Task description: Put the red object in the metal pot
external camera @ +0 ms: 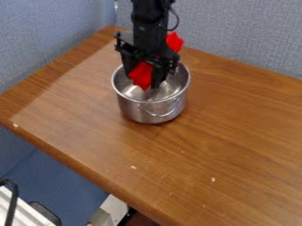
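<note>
Placement is the step we judge to be in hand: our black gripper [144, 72], pointing straight down, is clamped tight on the bright red irregular object [143, 73], which hangs inside the mouth of the round shiny steel pot [151, 97] on the brown wooden table [71, 97]. We should keep the object centred, away from the rolled rim, lower it until it nears the pot floor, and only then release. We cannot tell whether its lower end touches the bottom yet.
</note>
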`<state>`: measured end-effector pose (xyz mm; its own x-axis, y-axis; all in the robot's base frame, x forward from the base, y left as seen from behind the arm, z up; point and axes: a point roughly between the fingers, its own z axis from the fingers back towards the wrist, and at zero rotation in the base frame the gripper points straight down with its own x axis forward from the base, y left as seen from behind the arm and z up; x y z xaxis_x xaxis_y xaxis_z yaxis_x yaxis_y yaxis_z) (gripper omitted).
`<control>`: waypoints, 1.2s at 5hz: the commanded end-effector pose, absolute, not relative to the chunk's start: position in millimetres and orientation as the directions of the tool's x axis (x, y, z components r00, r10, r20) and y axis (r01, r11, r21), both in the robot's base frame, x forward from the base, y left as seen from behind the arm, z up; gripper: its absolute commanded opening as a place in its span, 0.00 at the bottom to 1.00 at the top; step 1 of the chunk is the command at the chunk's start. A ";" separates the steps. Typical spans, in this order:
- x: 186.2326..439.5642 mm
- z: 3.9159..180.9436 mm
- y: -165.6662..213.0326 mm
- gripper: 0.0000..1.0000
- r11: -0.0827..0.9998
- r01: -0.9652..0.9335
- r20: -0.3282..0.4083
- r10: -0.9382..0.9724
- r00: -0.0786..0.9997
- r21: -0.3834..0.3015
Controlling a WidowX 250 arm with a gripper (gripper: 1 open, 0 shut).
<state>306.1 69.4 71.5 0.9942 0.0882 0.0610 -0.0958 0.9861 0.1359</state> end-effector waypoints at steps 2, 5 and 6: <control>310.3 90.6 70.1 0.00 0.957 -0.241 0.112 0.224 0.968 0.163; 302.0 107.1 62.4 1.00 0.956 -0.262 0.111 0.249 0.962 0.129; 293.5 126.3 61.5 1.00 0.967 -0.231 0.121 0.218 0.968 0.104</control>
